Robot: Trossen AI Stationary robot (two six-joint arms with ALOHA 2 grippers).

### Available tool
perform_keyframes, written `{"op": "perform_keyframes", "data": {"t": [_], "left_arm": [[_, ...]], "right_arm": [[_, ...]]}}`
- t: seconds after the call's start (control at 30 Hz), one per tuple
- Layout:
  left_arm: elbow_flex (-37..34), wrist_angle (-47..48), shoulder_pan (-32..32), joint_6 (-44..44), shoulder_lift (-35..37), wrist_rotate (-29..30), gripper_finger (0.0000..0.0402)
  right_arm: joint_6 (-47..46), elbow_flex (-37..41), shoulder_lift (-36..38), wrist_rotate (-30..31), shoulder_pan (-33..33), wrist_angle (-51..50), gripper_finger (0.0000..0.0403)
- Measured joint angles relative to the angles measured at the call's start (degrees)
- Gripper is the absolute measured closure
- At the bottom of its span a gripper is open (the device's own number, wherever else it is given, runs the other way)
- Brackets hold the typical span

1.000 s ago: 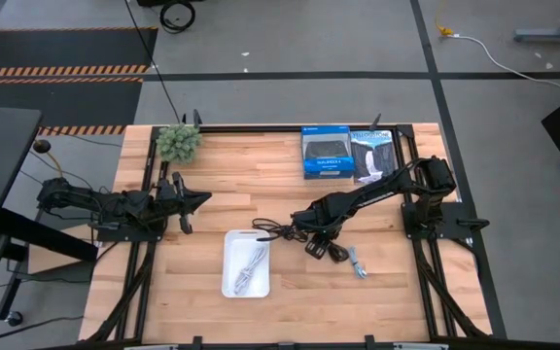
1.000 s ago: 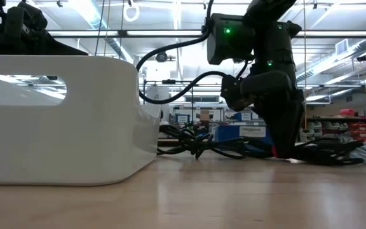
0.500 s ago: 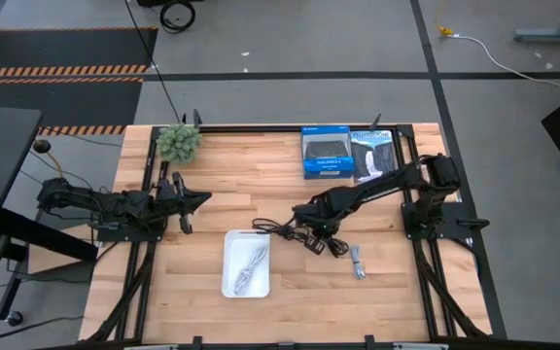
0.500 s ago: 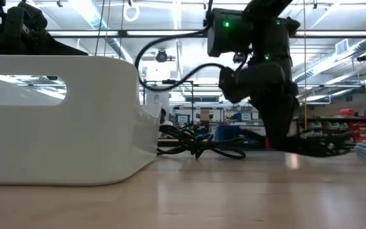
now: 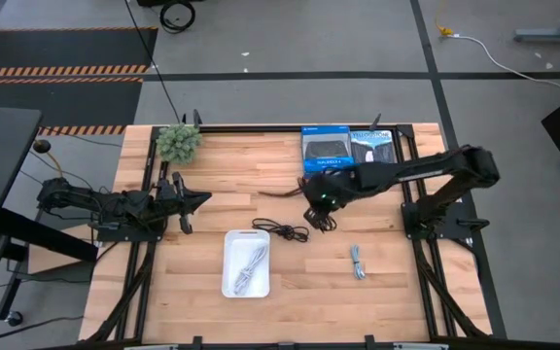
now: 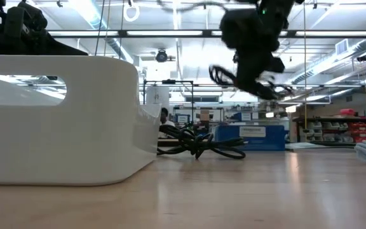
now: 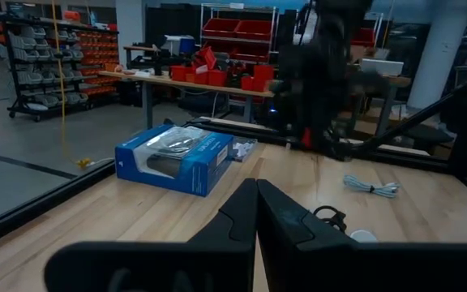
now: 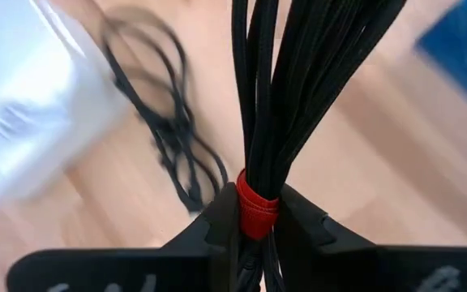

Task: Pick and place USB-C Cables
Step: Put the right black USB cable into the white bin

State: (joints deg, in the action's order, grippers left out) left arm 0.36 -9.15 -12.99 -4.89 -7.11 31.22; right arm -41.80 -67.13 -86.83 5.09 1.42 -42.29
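My right gripper (image 5: 323,204) is shut on the black cable with the red band (image 8: 306,81) and holds it above the table's middle; it also shows raised in the low view (image 6: 246,79). The plain black cable (image 5: 282,230) lies on the wood by the white tray (image 5: 231,243). The white cable (image 5: 248,268) lies in the tray. The pale blue-grey cable (image 5: 358,261) lies on the wood to the right. My left gripper (image 5: 198,200) waits shut at the table's left, touching nothing. My right gripper pinches the bundle at its red band (image 8: 256,212) between its two fingers (image 8: 217,231). The black strands run out past the fingertips. The cable is lifted clear of the table (image 6: 234,76).
Blue and black retail boxes (image 5: 325,153) stand at the far edge behind my right gripper. A small green plant (image 5: 179,143) stands at the far left corner. Bare wood shows between the tray and the pale cable.
My right gripper has gone up and toward the table's far edge, shut on the black cable with the red band. That cable lay on the wood beside the plain black cable and is now lifted clear. The other cables have stayed where they were.
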Motion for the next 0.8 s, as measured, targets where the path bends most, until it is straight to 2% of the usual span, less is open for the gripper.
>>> {"op": "perform_keyframes", "data": {"t": [0.27,0.8], "left_arm": [[0.0,0.0,0.0,0.0,0.0,0.0,0.0390],[0.0,0.0,0.0,0.0,0.0,0.0,0.0390]], "right_arm": [[4.0,-3.7,5.8,6.7,-0.4,3.3,0.0343],[18.3,-22.9,5.4,13.4,-0.4,5.6,0.0343]]}}
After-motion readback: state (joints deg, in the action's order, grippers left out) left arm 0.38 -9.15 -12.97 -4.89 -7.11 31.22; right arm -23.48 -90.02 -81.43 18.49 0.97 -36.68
